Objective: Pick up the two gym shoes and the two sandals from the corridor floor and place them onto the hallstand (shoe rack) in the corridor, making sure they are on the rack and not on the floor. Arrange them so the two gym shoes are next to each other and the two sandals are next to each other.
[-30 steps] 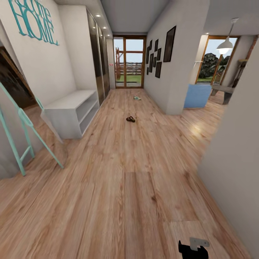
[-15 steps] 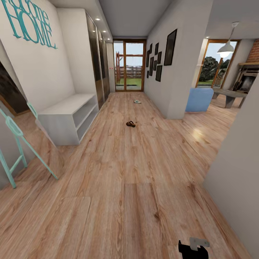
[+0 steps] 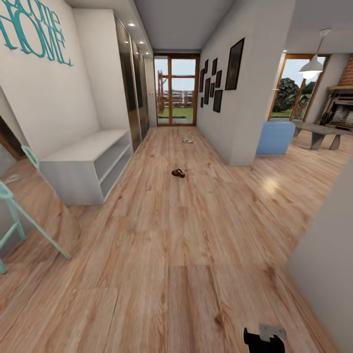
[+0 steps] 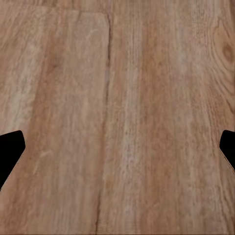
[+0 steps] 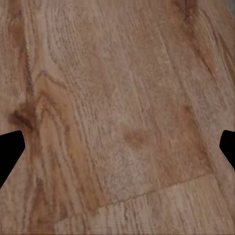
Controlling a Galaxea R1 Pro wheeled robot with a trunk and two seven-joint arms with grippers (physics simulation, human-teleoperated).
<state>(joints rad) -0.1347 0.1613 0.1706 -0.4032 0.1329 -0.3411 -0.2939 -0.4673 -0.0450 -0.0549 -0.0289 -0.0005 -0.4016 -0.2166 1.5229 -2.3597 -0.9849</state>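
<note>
Far beyond right pincer (image 3: 264,339), sandal (image 3: 178,172)

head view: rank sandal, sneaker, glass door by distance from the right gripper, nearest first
1. Sandal: mid-corridor floor, ahead of the right gripper and to its left.
2. Sneaker: farther down the corridor floor, near the right-hand wall.
3. Glass door: corridor's far end.

Home corridor — "HOME" wall lettering (image 3: 34,34), framed pictures (image 3: 234,63).
</note>
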